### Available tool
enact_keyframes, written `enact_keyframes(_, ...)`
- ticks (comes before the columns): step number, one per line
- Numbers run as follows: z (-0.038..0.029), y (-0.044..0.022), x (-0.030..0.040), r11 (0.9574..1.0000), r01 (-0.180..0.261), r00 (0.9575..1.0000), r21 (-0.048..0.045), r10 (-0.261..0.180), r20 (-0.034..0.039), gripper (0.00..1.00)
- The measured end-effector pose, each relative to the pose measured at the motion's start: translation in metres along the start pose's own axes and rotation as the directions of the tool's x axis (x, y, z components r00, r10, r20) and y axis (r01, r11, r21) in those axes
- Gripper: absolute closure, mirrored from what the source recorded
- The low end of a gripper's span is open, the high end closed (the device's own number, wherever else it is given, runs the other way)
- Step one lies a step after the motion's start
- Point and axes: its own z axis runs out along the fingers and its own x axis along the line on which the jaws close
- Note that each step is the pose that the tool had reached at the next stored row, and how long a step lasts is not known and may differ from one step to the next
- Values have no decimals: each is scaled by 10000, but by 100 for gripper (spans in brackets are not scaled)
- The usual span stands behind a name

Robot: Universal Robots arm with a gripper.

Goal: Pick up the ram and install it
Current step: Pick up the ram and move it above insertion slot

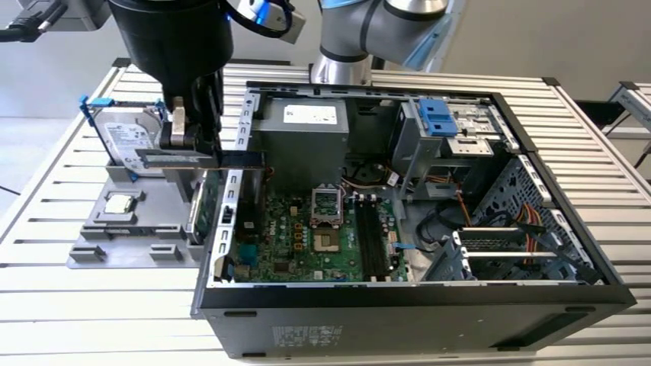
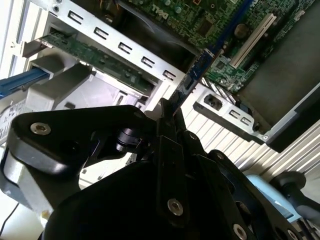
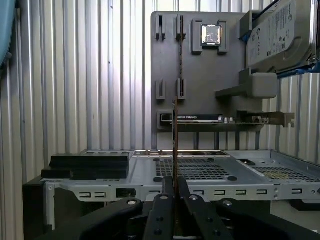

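Observation:
My gripper (image 1: pixel 194 149) is shut on the ram (image 1: pixel 239 158), a thin dark stick held level and lengthwise in the air. It hangs over the left wall of the open computer case (image 1: pixel 407 305) in the exterior view, between the grey holder tray (image 1: pixel 91 252) and the motherboard (image 1: pixel 305 244). The black memory slots (image 1: pixel 368 236) lie lower and to the exterior view's right. In the second wrist view the ram (image 2: pixel 200 67) juts out bluish from the black fingertips (image 2: pixel 162 112). In the first wrist view the ram (image 3: pixel 175 140) shows edge-on above the gripper (image 3: pixel 175 186).
The tray holds a processor chip (image 1: pixel 120 203), a silver hard drive (image 1: pixel 133 137) with blue clips, and a green expansion card (image 1: pixel 206 210) on edge beside the case. Inside the case are a power supply (image 1: pixel 300 126), a drive cage (image 1: pixel 447 130) and loose cables (image 1: pixel 478 217).

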Motion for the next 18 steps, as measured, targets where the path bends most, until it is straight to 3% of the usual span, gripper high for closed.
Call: enact_keyframes(18,-2,-203,-3,10000,0,10000,0,0,0,100)
